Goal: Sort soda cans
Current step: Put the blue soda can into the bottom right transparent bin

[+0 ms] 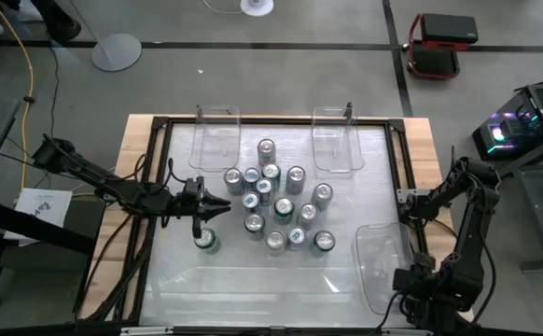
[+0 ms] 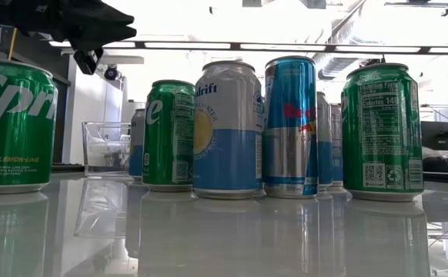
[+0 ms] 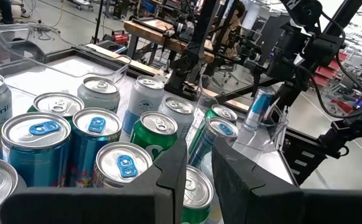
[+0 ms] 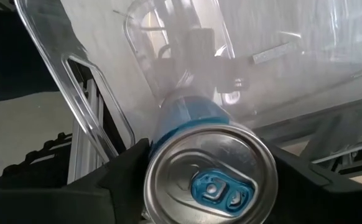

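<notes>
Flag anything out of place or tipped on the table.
Nothing tipped or spilled. One green can stands alone, left of the cluster, by the left gripper. The right gripper holds a blue can at the right bin.

My high view looks straight down on the whole table (image 1: 155, 140). My low view sits at tabletop level, close against the soda cans (image 2: 228, 131), facing the room. The left wrist camera looks across that same cluster; the right wrist camera presses against 1 blue can (image 4: 209, 180).
</notes>
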Available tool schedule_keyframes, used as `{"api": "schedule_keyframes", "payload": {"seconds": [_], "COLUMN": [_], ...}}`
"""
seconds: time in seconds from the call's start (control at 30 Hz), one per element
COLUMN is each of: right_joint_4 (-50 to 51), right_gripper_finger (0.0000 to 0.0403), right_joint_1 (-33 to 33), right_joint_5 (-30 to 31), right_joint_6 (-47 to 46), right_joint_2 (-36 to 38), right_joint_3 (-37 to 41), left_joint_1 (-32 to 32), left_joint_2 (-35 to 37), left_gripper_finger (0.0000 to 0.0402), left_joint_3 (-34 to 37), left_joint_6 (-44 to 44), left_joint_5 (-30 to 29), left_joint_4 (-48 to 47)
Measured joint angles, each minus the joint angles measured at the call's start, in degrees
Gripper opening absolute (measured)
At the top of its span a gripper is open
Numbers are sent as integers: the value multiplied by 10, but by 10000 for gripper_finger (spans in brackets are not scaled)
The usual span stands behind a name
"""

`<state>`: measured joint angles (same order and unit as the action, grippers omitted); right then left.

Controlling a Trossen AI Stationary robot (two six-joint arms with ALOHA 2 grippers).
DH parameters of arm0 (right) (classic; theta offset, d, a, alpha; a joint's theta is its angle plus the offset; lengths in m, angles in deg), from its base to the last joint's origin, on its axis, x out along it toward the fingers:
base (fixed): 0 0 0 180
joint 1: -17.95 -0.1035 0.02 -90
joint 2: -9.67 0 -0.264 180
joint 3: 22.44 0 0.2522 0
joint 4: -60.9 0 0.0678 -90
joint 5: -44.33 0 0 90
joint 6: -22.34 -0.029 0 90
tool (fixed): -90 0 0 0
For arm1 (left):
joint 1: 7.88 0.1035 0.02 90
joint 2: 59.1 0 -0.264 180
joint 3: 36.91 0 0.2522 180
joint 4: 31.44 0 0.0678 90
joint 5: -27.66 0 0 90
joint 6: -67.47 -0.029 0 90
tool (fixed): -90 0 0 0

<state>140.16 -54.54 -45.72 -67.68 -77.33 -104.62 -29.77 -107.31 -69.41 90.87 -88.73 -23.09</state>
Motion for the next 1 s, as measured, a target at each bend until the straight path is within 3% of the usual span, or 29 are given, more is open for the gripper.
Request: {"api": "schedule_keyframes", "payload": {"seconds": [0.3, 0.67, 1.0], "right_joint_4": [-4, 9, 54], "right_gripper_finger": [291, 294, 294], "right_joint_1": [0, 0, 1], "right_joint_5": [2, 51, 54], "right_joint_6": [-16, -14, -15], "right_joint_2": [-1, -1, 0], "right_joint_3": [0, -15, -53], "left_joint_1": [0, 0, 0], "left_joint_2": [0, 0, 0], "left_gripper_finger": [65, 65, 65], "left_joint_3": [0, 0, 0], "left_joint_6": [0, 0, 0], "left_joint_5": [0, 0, 0], "left_joint_4": [0, 0, 0]}}
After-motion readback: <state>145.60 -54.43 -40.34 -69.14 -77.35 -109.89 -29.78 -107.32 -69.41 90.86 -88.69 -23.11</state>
